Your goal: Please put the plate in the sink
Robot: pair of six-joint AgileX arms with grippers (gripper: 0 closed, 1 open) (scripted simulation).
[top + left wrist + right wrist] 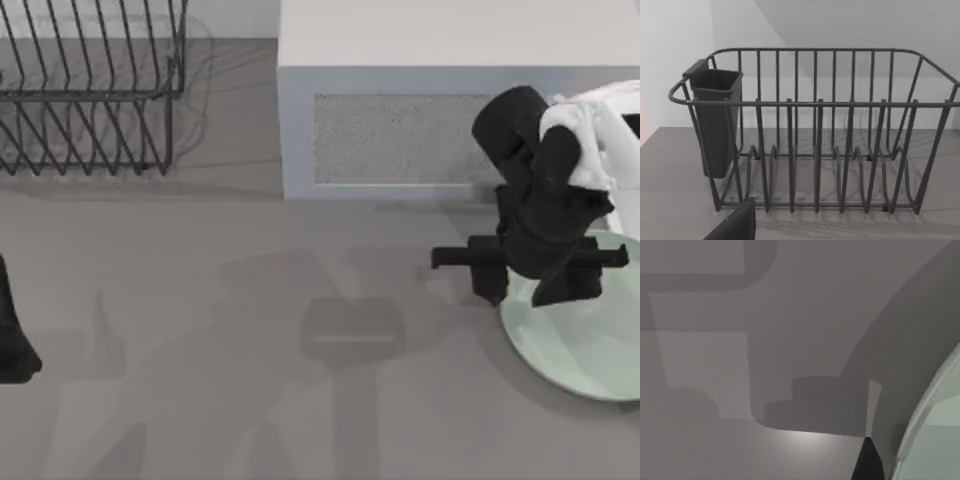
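Right beneath your right gripper [520,290] sits the plate's [590,350] near edge; finger spread, you cannot tell.

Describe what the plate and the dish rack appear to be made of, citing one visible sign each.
Plate: probably glazed ceramic or smooth plastic; plain pale mint surface with a raised rim. Dish rack: likely coated metal wire; thin dark bent rods, matte finish.

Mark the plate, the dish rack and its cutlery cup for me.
plate [590,350]: top view, bare pale-green surface below the right arm.
dish rack [840,103]: left wrist view, front top rail.
cutlery cup [715,120]: left wrist view, dark front wall.
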